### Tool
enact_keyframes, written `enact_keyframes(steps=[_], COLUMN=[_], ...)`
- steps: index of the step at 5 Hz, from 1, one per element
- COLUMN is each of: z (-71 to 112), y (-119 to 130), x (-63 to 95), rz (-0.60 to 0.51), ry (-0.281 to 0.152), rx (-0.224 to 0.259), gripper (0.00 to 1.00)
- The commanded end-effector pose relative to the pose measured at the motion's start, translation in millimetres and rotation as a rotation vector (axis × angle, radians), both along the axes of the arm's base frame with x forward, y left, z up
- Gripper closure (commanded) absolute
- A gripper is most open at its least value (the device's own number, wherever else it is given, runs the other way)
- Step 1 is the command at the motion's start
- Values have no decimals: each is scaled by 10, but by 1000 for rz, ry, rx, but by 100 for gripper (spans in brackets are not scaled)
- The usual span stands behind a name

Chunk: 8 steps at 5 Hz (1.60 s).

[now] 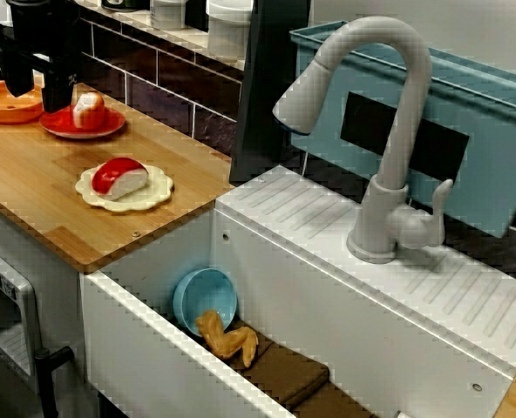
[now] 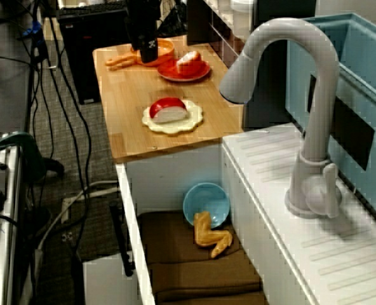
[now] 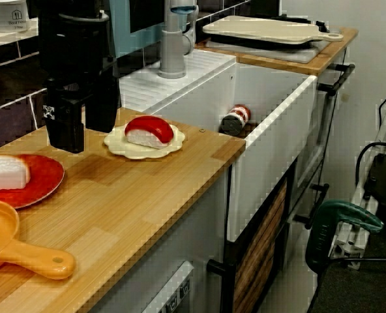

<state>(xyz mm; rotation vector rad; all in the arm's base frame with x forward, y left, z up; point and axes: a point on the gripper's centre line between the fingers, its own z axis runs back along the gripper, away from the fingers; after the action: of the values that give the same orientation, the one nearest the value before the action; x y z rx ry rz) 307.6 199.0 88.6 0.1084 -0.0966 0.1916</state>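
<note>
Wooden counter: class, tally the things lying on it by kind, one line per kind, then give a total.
Plates: 2 (red plate, cream plate)
Sushi pieces: 2 (white sushi piece, red-topped sushi piece)
Pans: 1 (orange pan)
Total: 5

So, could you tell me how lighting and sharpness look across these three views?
Close faucet view: even light, jagged edges, soft sheen on the faucet. High view with floor cables: sink basin shaded inside. Low counter view: black pincer loses some detail and casts a soft shadow on the wood counter.
</note>
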Motion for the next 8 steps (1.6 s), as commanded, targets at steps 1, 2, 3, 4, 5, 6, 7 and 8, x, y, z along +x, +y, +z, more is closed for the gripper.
enact_keyframes(steps=[1, 2, 3, 4, 5, 6, 7, 8], z=[134, 123, 114, 126, 102, 82, 105, 81], y=[215, 219, 224, 243, 292, 331, 389, 357], x=[-6, -17, -18, -25, -30, 0, 100, 287], rz=[27, 34, 34, 39, 61, 120, 212, 274], ry=[-40, -39, -34, -34, -27, -32, -70, -93], rx=[31, 35, 36, 33, 12, -18, -96, -154], gripper=[0, 0, 0, 0, 0, 0, 0, 0])
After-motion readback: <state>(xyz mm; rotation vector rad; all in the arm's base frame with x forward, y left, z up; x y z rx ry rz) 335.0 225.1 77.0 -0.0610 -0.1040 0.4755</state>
